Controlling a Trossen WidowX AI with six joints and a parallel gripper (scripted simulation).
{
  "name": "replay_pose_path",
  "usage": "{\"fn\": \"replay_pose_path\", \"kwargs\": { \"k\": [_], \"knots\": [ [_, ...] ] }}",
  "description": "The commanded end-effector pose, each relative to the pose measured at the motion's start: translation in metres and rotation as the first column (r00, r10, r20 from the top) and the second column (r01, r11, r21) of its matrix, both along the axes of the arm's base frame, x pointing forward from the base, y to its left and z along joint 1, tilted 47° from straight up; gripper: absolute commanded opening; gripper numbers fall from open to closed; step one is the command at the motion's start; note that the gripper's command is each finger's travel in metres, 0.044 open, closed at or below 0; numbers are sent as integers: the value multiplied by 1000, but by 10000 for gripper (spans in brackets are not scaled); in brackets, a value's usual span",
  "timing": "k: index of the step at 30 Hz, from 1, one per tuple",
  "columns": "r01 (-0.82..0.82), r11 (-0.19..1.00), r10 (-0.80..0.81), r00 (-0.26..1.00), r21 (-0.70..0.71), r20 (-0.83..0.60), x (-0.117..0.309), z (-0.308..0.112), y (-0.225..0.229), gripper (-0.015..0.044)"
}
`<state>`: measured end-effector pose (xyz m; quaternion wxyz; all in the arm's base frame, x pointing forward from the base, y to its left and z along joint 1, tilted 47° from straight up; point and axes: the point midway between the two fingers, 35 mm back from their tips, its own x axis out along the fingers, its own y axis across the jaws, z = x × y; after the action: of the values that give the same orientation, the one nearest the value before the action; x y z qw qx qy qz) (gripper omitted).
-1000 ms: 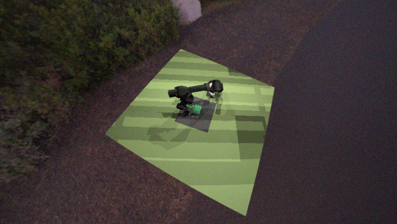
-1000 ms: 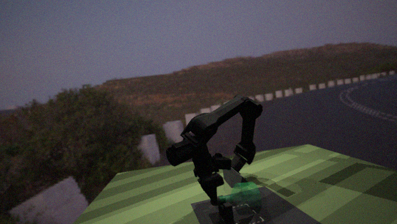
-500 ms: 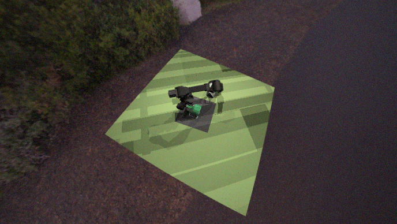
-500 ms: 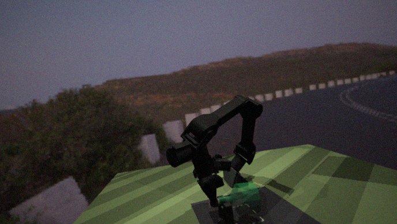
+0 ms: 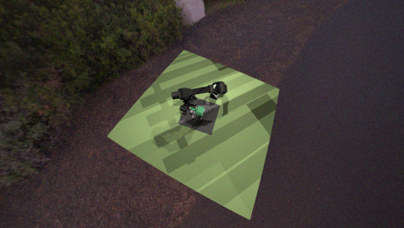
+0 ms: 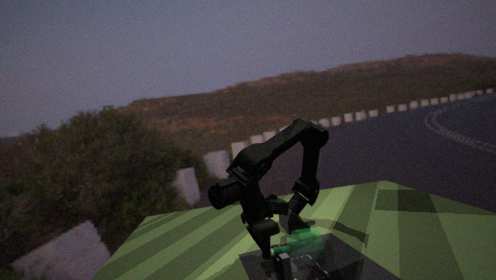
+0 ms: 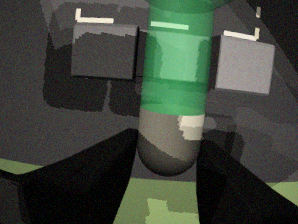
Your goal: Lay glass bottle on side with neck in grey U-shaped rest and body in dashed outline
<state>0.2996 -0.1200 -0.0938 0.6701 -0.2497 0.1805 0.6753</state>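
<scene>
Looking for brands or labels first, and I can't read any writing anywhere, so nothing to report there. Count so far: one black arm point(image 5: 196, 90) point(image 6: 285, 142), one hand point(image 7: 168, 144), one green glass bottle point(image 5: 199, 111) point(image 6: 306, 242) point(image 7: 175, 65), one grey U-shaped rest point(image 6: 285, 266) point(image 7: 245, 65) whose two blocks show in the wrist view. The hand is pinching the bottle by its pale, rounded neck end, one black finger on each side. The bottle's lying on its side over the dark square mat point(image 5: 205, 127) point(image 6: 252, 265), with its neck between the two blocks as the wrist camera sees it. Can't tell if the neck actually touches the rest. Bits of the dashed outline point(image 7: 95, 20) peek out near the blocks, but the bottle hides some of it, so no idea if the body's fully inside. The wrist view cuts off the body, and the exterior view crops the mat and the rest at the bottom. From the top, the fingers are too small to make out.
</scene>
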Motion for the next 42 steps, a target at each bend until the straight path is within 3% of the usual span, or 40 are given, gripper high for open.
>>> {"fn": "replay_pose_path", "kwargs": {
  "k": [1, 35, 42],
  "knots": [
    [0, 1000, 0, 1000, 3, -3, -1, 2, 3, 101],
    [0, 1000, 0, 1000, -19, 18, 0, -3, 2, 101],
    [0, 1000, 0, 1000, -19, 18, 0, -3, 2, 284]
  ]
}}
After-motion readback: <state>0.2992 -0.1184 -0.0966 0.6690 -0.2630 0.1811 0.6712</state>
